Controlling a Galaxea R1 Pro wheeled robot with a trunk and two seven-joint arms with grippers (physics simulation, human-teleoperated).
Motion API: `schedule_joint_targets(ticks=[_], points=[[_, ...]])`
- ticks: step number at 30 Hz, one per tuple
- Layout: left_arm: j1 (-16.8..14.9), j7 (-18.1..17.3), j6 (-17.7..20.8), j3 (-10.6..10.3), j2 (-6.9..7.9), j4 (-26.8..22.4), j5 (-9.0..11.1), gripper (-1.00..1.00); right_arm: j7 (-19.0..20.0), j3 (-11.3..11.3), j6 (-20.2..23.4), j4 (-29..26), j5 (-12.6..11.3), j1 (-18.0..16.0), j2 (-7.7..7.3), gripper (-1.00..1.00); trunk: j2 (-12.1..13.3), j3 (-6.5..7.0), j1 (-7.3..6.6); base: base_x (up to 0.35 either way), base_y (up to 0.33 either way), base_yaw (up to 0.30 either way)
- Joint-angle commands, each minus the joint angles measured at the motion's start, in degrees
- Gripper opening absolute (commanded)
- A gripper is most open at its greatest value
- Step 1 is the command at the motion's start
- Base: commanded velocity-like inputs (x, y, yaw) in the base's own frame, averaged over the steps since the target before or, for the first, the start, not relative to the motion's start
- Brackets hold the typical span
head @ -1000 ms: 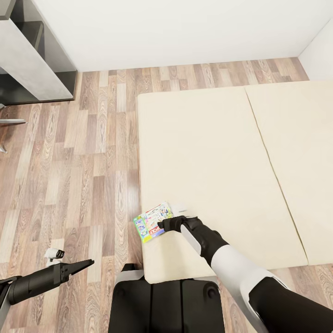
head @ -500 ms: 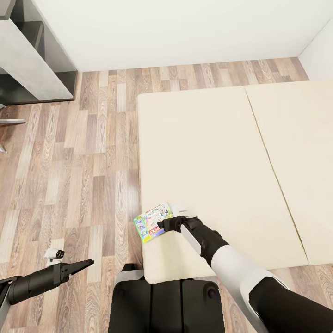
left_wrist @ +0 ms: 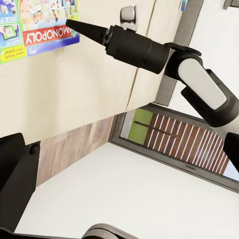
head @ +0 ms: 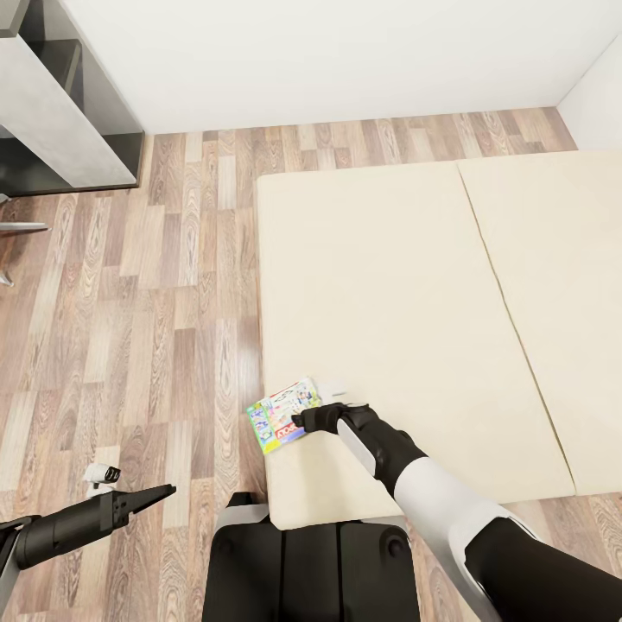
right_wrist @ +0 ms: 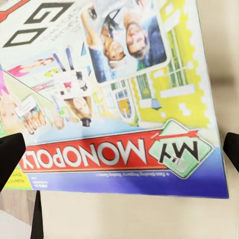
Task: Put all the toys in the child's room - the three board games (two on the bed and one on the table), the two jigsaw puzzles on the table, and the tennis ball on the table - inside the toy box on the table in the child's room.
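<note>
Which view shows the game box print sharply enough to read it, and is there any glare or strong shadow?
Right wrist view: the board game is close, its MONOPOLY lettering readable, slightly soft. Head view: the box is small, lettering unreadable. Lighting is flat and even on the bed; no glare, only faint shadows.

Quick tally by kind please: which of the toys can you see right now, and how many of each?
Board games: 2, the Monopoly box at the bed's near corner, overhanging the edge, right gripper at it, and a sliver of another on the bed at the left wrist view's top edge
Jigsaw puzzles: 0
Tennis balls: 0
Total: 2 toys in view
</note>
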Motion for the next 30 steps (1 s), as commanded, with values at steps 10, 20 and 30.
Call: schedule_joint_targets(ticks=[10, 20, 30], points=[[0.0, -0.2, 0.6, 0.0, 0.01, 0.0, 0.0, 1.0, 0.3, 0.1, 0.2, -0.1, 0.0, 0.0, 0.0, 1.0, -0.1, -0.06, 0.03, 0.0, 0.0, 0.0], [0.0, -0.2, 0.6, 0.0, 0.01, 0.0, 0.0, 1.0, 0.3, 0.1, 0.3, -0.2, 0.0, 0.0, 0.0, 1.0, -0.1, -0.06, 0.03, 0.0, 0.0, 0.0], [0.0, -0.2, 0.6, 0.0, 0.01, 0.0, 0.0, 1.0, -0.5, 0.1, 3.4, -1.9, 0.1, 0.0, 0.0, 1.0, -0.1, -0.06, 0.03, 0.0, 0.0, 0.0]])
